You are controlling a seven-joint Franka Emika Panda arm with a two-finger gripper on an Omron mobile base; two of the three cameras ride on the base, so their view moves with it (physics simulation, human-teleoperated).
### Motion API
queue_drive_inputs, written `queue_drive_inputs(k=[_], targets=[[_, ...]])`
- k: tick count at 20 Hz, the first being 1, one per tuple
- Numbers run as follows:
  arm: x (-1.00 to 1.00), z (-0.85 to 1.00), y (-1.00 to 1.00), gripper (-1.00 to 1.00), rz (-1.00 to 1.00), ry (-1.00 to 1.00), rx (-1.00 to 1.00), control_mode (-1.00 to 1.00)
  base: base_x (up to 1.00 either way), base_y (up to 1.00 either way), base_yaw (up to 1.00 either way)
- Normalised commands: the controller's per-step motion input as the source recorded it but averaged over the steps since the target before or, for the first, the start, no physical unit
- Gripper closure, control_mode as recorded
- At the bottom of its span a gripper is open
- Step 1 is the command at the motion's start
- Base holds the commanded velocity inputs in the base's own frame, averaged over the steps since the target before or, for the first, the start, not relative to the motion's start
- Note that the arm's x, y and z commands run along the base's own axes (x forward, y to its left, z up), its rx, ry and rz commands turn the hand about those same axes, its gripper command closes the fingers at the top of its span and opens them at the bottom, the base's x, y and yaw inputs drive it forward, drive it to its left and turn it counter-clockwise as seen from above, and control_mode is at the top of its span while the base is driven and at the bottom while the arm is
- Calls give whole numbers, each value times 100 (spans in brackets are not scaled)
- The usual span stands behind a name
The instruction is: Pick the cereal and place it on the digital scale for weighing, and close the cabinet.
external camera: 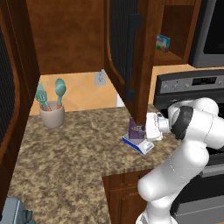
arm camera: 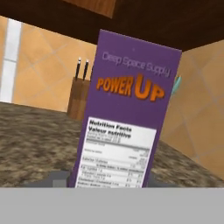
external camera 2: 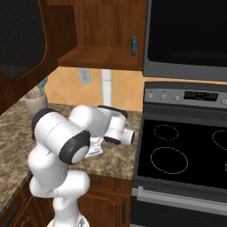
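The purple cereal [external camera: 136, 129] stands upright on the digital scale [external camera: 141, 145], a flat blue-and-white device near the counter's front edge. My gripper [external camera: 148, 127] is level with the box on its right side, right up against it. In the hand view the cereal [arm camera: 127, 109] stands close and centred, with its nutrition label facing me. My fingertips are hidden there, so I cannot tell whether they grip the box. A corner of the scale [external camera 2: 95, 150] peeks out beside my arm. The cabinet door [external camera: 127, 52], with its mesh panel and black handle, hangs open above the scale. The cabinet door [external camera 2: 22, 35] also fills the right base view's upper left.
A crock of teal utensils [external camera: 52, 114] stands at the back left of the counter. The stove [external camera 2: 181, 155] adjoins the counter on the right, with a microwave [external camera 2: 186, 35] above it. A small green-and-blue box [external camera: 162, 42] sits on the open shelf. A knife block [arm camera: 81, 98] stands beyond the cereal.
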Motion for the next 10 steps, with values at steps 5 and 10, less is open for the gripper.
queue_drive_inputs(k=[5, 10], targets=[[-18, -8, 0, 100, 0, -11, 0, -100, 0, 0, 0], [-2, -15, 4, -100, 0, -1, 0, -100, 0, 0, 0]])
